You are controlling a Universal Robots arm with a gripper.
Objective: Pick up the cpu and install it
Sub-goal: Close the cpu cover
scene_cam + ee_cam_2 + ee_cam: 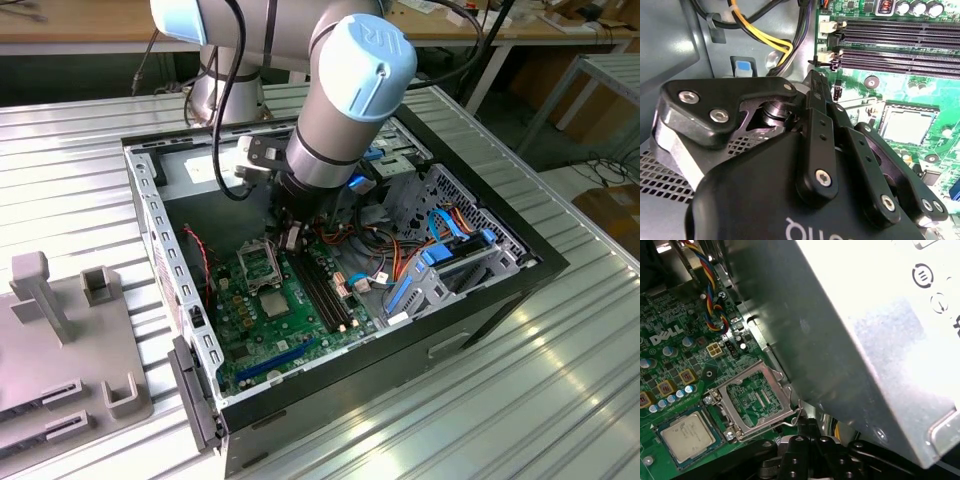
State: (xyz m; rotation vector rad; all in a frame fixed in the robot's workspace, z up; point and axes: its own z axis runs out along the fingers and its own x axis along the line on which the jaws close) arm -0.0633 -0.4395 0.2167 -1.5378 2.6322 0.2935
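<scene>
A ribbed metal tabletop point(520, 400) carries an open black computer case point(480, 300) lying on its side, with a grey slotted fixture point(60, 330) just beside it on the exterior view's left. A grey arm point(350, 90) with pale blue joint caps reaches down into the case. A green motherboard point(290, 320) covers the case floor, and cables and blue plastic parts point(440, 255) fill the side toward the exterior view's right. In the first wrist view a bright silvery metal box point(865, 340) stands beside the board, with twisted coloured wires point(712, 305) plugged in near it. The black end effector point(291, 238) hangs low over the board, between the socket area and the long black memory slots point(320, 290). In both wrist views its fingers point(816, 100) appear pressed together into one narrow bar with nothing between them. The tip of the end effector point(805, 424) sits just beside the wire lever of the metal socket frame point(757, 400) in the first wrist view; contact cannot be told. The frame is swung open and stands tilted up off the socket. The cpu point(687, 435), a small square chip with a silvery-grey top, lies flat in the socket next to the raised frame. It is uncovered and apart from the fingers. In the second wrist view the cpu point(905, 122) shows beyond the fingertips, near the slots point(900, 40).
</scene>
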